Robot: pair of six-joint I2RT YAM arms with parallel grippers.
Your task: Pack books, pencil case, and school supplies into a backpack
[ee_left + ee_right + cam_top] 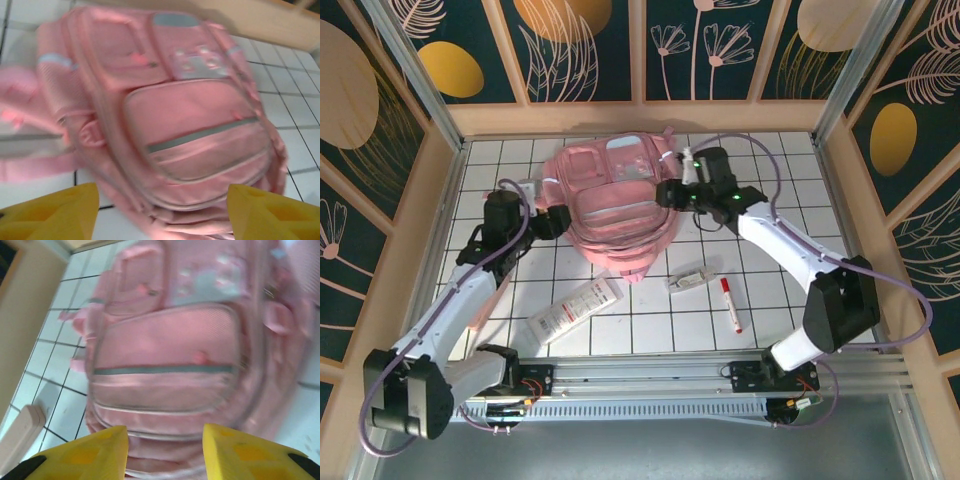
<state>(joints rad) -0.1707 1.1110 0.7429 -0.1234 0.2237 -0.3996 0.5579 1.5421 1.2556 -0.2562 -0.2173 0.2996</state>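
Overhead camera looks down; wrist cameras closely face the backpack (200, 130)

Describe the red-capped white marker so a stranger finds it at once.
Find the big soft pink fabric backpack mid-table. Right of its near end lies a small clear packet, then the marker: the only slim white stick with a red cap.

Soft pink cloth on backpack (615, 215), matt, fine ribbed weave on front pocket; grey strips w/ slight sheen. Smooth white tiled top on table (650, 330), semi-gloss, dark grid lines. Pale wood on wall frame (640, 117), smooth, matt. Glossy white plastic w/ red cap on marker (730, 305). Bare brushed aluminium on rail (650, 362).
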